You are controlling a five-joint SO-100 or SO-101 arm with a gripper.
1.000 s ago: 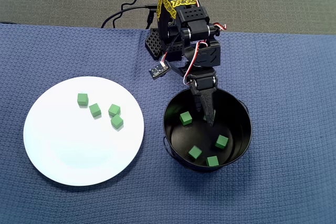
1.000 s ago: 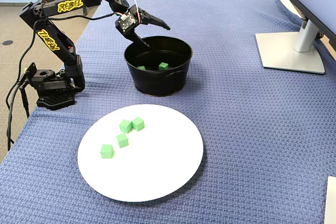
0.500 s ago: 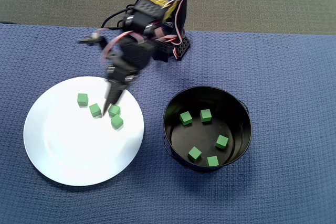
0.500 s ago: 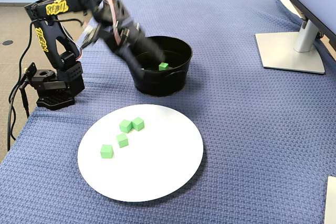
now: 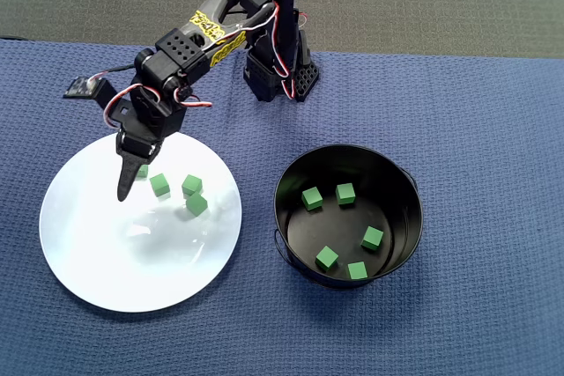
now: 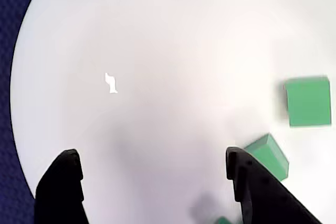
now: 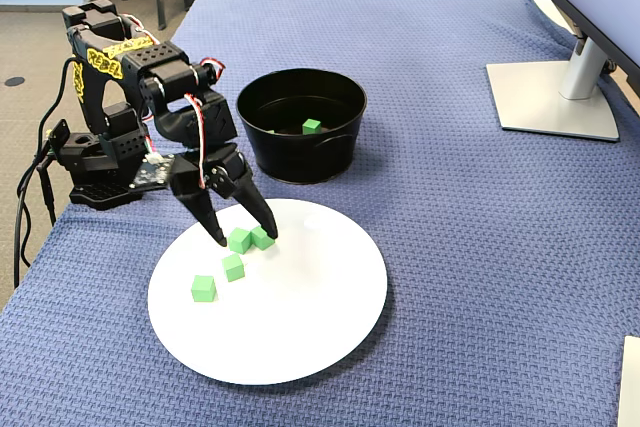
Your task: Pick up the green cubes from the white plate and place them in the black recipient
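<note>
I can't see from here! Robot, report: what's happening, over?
Gripper open, empty, above white plate. Four green cubes on plate, five in black pot. Nothing blocking.

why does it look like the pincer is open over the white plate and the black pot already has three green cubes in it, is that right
Not quite: the round black metal pot holds five small green cubes, not three, as the overhead view shows. The rest holds: the pincer is open over the large round white plate.
</note>
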